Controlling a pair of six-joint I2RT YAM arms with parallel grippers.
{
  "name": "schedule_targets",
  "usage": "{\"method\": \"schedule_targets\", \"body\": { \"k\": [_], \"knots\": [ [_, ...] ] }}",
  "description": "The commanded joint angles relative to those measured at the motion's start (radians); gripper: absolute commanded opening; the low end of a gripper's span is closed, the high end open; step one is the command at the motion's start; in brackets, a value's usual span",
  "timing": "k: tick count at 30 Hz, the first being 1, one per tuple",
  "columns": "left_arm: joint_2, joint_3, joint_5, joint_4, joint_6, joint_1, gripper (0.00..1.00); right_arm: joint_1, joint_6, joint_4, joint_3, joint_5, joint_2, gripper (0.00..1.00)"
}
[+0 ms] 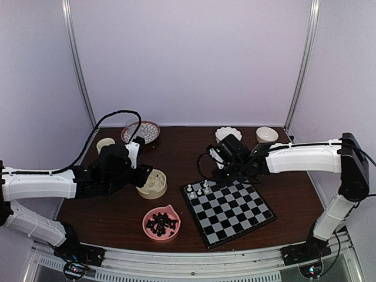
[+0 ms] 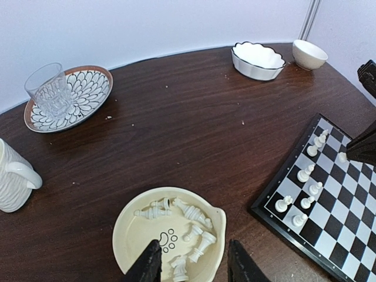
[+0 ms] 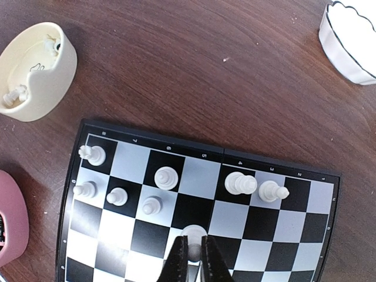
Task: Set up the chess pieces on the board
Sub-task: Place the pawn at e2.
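Dark wooden table [image 3: 176, 88]: one board [image 3: 191, 210] with eight white chess pieces [image 3: 166, 176].

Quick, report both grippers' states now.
Left gripper: open, empty, above the cream-yellow bowl of white chessmen.
Right gripper: closed on a small cream-white chess piece.

High rear overview toward the back wall [image 1: 188, 59]; close, down-tilted wrist views sharing the board [image 3: 200, 173].

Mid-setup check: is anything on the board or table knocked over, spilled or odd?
Nothing stands out. The white pieces on the board stand upright inside their squares; the right fingers pinch a pawn in the second row. Others lie loose in the cream bowl, unspilled.
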Motion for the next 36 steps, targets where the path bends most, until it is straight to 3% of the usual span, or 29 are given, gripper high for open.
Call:
{"method": "schedule_targets", "body": {
  "k": [1,36],
  "knots": [
    [-0.022,-0.009,0.009,0.038,-0.006,0.001,0.38,-0.014,0.003,0.043,-0.009,0.004,0.023,0.01],
    [-0.017,-0.004,0.016,0.033,-0.006,0.001,0.38,-0.027,-0.008,0.018,0.038,-0.047,0.162,0.04]
  ]
}}
